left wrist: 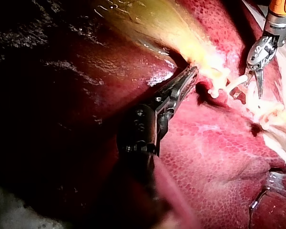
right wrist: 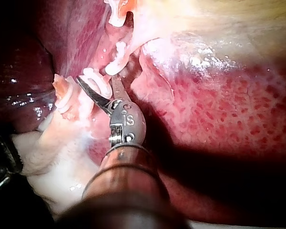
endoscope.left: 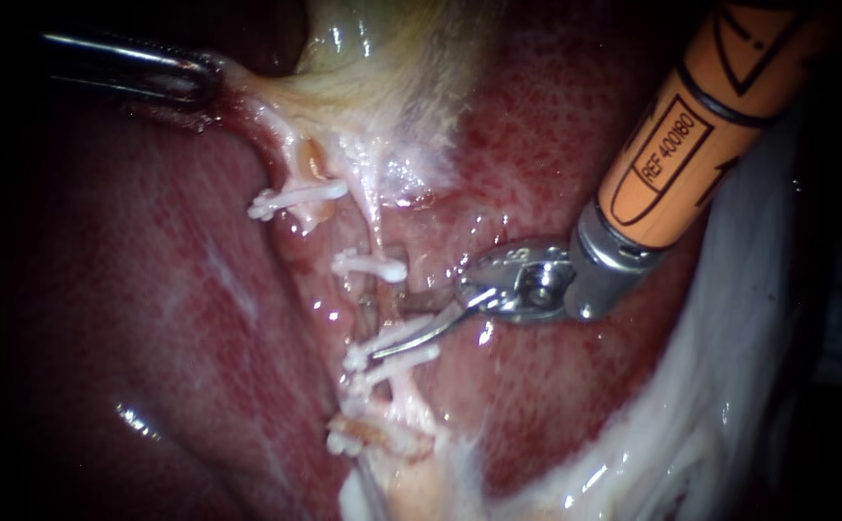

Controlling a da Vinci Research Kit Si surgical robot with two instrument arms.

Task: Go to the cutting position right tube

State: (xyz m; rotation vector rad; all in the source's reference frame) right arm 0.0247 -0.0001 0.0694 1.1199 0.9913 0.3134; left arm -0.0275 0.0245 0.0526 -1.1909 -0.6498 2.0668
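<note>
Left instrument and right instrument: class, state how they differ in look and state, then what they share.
The left instrument is dark metal throughout; the right instrument has an orange sleeve behind a silver wrist. The left one's slim jaws are shut on the gallbladder; the right one's curved blades stand open among the white clips. Both are slender and end in two small jaws at the tissue.

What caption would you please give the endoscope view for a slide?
Right instrument, jaws open, at the clipped tube on the liver; left instrument gripping tissue.
</note>
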